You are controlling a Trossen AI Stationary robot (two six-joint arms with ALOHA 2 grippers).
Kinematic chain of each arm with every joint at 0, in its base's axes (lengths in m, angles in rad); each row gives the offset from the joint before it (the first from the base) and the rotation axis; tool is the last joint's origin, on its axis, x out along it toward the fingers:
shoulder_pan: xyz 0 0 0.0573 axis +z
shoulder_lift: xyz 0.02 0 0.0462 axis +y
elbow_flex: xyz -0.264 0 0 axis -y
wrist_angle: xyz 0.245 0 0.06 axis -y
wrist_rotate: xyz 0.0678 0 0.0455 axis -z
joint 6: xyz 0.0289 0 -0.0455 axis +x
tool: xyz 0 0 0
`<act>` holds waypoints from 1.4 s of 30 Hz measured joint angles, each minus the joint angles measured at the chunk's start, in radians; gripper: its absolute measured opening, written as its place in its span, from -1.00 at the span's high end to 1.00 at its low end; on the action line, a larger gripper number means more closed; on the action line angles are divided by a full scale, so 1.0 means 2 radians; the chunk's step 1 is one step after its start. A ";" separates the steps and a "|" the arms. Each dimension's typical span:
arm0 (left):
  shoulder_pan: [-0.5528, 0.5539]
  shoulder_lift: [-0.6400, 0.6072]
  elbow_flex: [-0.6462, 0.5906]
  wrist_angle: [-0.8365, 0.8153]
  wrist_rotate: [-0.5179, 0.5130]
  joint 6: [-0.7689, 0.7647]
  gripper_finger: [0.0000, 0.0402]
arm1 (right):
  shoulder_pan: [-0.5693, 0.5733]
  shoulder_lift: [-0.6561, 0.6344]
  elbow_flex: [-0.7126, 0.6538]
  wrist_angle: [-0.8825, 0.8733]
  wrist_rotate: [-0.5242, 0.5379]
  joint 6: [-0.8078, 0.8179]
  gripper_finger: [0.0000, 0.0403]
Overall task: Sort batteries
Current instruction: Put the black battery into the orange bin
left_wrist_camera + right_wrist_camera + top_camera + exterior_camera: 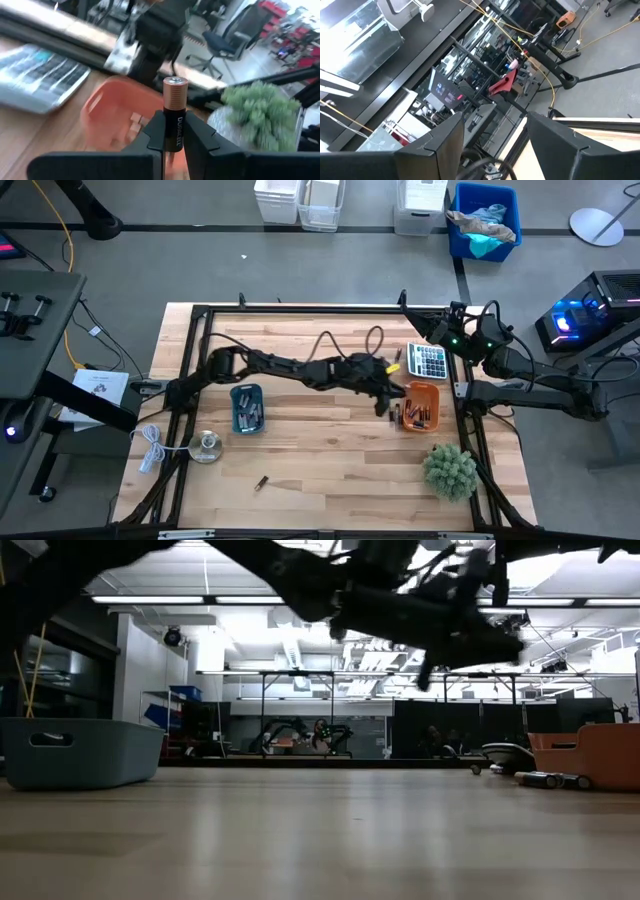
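high view: left arm reaches across the wooden counter, left gripper just beside the orange tray, which holds batteries. blue tray with more cells sits near the left side. one loose battery lies on the counter near the front. grey calculator behind the orange tray, green plant in front of it. right arm parked at the right edge, right gripper near the calculator.

low view: blue tray at left, orange tray at right, arm dark overhead.

left wrist view: fingers narrow, clamped on an upright copper-top battery, its lower part between the fingers, top standing above them, orange tray beyond.

right wrist view: fingers part open, nothing between.
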 joint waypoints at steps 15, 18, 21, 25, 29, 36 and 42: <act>-0.017 0.135 0.167 0.011 -0.006 0.058 0.29 | 0.000 0.000 0.000 0.006 0.020 -0.001 -0.05; -0.019 0.130 0.167 -0.004 -0.002 0.054 0.11 | 0.000 0.000 0.000 0.007 0.019 -0.006 -0.05; -0.009 0.101 0.167 -0.099 0.030 0.035 0.00 | 0.000 0.000 0.000 0.008 0.019 -0.010 -0.05; 0.017 0.038 0.164 -0.294 0.111 0.089 -0.03 | 0.000 -0.001 0.000 0.008 0.003 -0.014 -0.05; 0.025 -0.036 0.096 -0.419 0.108 0.130 0.03 | 0.000 0.000 0.000 0.004 -0.008 -0.026 -0.05; -0.060 -0.272 -0.237 -0.282 -0.010 -0.011 0.15 | 0.000 0.000 0.000 -0.017 -0.021 -0.039 -0.05; -0.230 -0.459 -0.424 -0.279 -0.121 -0.207 0.17 | 0.000 0.000 0.000 -0.076 -0.029 -0.040 -0.05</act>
